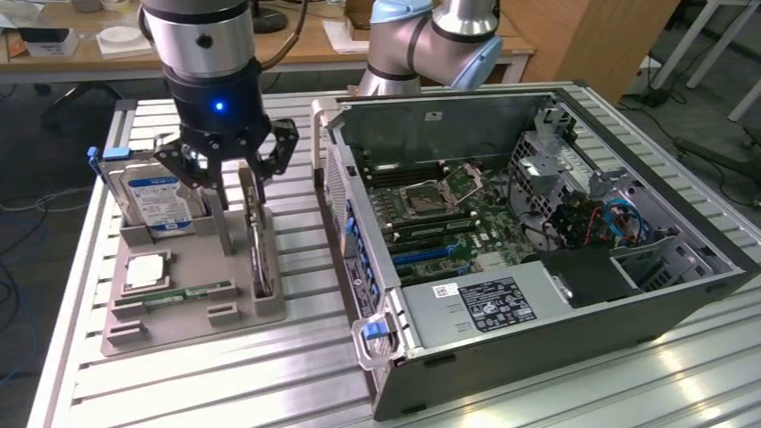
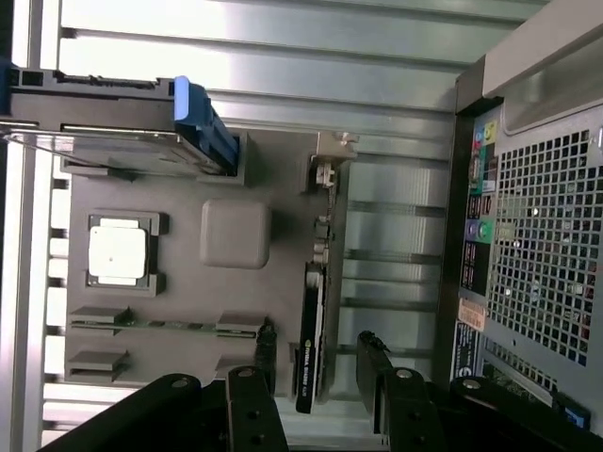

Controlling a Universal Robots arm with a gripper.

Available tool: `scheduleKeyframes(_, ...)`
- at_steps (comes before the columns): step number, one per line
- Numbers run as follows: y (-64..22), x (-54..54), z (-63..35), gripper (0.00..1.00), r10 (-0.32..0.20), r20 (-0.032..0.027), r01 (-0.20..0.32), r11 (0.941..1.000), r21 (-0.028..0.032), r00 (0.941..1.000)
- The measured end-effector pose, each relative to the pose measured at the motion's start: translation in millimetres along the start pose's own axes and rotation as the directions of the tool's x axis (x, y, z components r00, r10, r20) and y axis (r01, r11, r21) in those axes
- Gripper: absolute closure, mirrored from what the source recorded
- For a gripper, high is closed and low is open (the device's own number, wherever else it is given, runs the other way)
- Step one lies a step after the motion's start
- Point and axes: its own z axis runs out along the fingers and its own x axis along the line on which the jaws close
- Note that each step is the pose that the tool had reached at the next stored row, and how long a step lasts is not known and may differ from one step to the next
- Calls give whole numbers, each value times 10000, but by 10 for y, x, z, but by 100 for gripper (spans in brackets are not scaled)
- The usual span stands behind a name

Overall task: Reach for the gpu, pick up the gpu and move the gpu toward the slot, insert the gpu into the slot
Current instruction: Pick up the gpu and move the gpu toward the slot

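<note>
The gpu (image 1: 255, 239) is a thin dark card standing on edge in a grey holder tray (image 1: 202, 321) at the exterior view's left. In the wrist view the gpu (image 2: 312, 330) shows edge-on, with its silvery bracket (image 2: 326, 171) at the far end. My gripper (image 1: 234, 168) hangs open just above the card's upper edge. In the wrist view the gripper (image 2: 317, 394) has one dark finger on each side of the card, apart from it. The open computer case (image 1: 666, 294) lies at the exterior view's right, with blue expansion slots (image 1: 419, 256) on its motherboard.
The tray also holds a blue-labelled hard drive (image 1: 160, 201), a square processor chip (image 1: 145, 270) and a green memory stick (image 1: 178, 292). The case's rear panel (image 2: 537, 245) stands close beside the tray. A second arm's base (image 1: 422, 45) rises behind the case.
</note>
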Motion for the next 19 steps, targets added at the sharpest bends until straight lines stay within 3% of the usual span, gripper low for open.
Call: scheduleKeyframes(19, -44, 8, 303, 53, 151, 5, -151, 9999, 3, 9999)
